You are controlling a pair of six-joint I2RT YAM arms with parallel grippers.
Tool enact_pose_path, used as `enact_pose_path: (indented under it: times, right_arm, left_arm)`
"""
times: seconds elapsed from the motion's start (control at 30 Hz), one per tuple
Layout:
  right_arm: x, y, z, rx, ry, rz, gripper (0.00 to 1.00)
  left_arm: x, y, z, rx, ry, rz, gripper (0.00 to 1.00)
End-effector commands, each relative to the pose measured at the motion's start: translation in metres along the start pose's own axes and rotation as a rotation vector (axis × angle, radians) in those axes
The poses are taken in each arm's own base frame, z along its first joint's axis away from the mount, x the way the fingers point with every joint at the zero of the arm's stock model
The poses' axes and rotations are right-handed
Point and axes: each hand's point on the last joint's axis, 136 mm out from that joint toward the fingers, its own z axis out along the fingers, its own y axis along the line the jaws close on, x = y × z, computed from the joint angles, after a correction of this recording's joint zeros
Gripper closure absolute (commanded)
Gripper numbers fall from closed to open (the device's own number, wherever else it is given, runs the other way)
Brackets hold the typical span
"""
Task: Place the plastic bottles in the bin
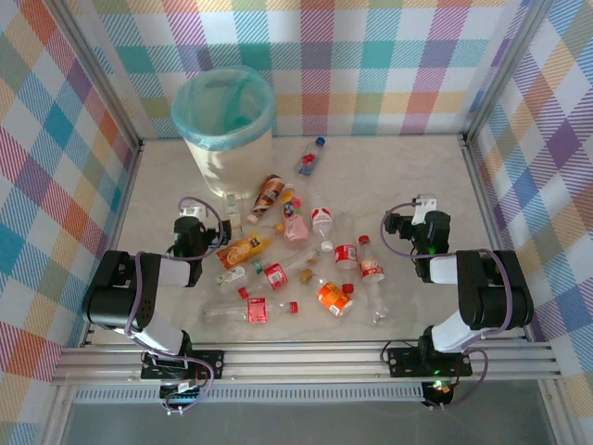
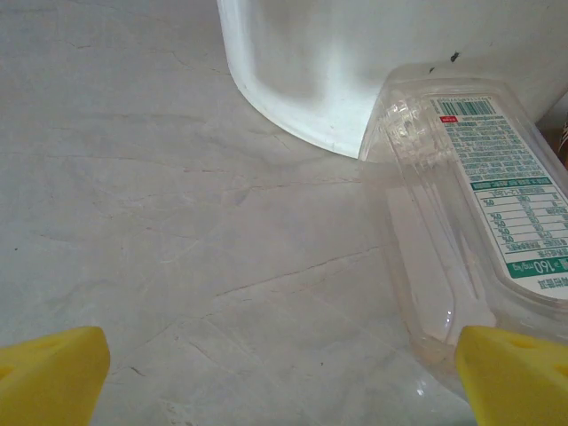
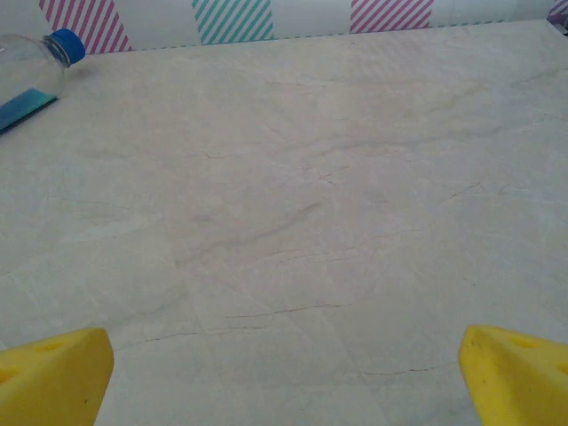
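I am watching both grippers hanging low over the pale marbled table [image 1: 408, 176], and neither one is gripping anything.

The left gripper [image 2: 284, 382] is holding its jaws spread wide, with its yellow fingertips [image 2: 49, 373] showing at the bottom corners of its wrist view and bare tabletop lying between them. Straight ahead of those jaws the bin [image 1: 227, 162] is standing upright, lined with a light teal bag. Its white wall is rising just beyond the open gap. Ahead and to the right of the left jaws, a clear bottle [image 2: 461, 204] with a white-and-green printed label is lying on its side. Its far end is resting against the foot of the bin and its near end is reaching down to the right fingertip. I cannot tell whether the two are touching.

The right gripper [image 3: 284, 377] is also standing released, jaws wide apart over bare table. Far ahead and to the left of its jaws, a blue-capped bottle [image 3: 31, 75] is lying on its side near the striped wall [image 3: 231, 18].

The rest of the plastic bottles [image 1: 275, 274] are lying scattered on the table between the two grippers, to the right of the left jaws and to the left of the right jaws. They are mostly on their sides, showing red, orange and pink labels.
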Motion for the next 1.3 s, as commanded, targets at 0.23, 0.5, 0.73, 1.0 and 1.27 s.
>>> enact_pose_path:
  times: [0.23, 0.5, 0.73, 1.0, 1.27]
  right_arm:
    - [-0.004, 0.002, -0.002, -0.006, -0.014, 0.006, 0.0]
    - [-0.004, 0.002, -0.002, -0.007, -0.012, 0.006, 0.0]
    - [-0.004, 0.002, -0.001, -0.007, -0.011, 0.005, 0.0]
    - [-0.017, 0.002, -0.011, -0.003, -0.032, 0.004, 0.0]
    - [-0.073, 0.022, -0.048, -0.055, 0.123, 0.129, 0.03]
  left_arm:
    - [-0.017, 0.002, 0.001, 0.003, -0.049, -0.012, 0.0]
    - [-0.017, 0.002, 0.001, 0.003, -0.049, -0.012, 0.0]
    - [-0.017, 0.002, 0.001, 0.003, -0.05, -0.013, 0.0]
    - [-0.026, 0.005, -0.007, -0.014, -0.069, -0.021, 0.03]
    - [-0.051, -0.006, -0.049, -0.065, -0.073, 0.036, 0.04]
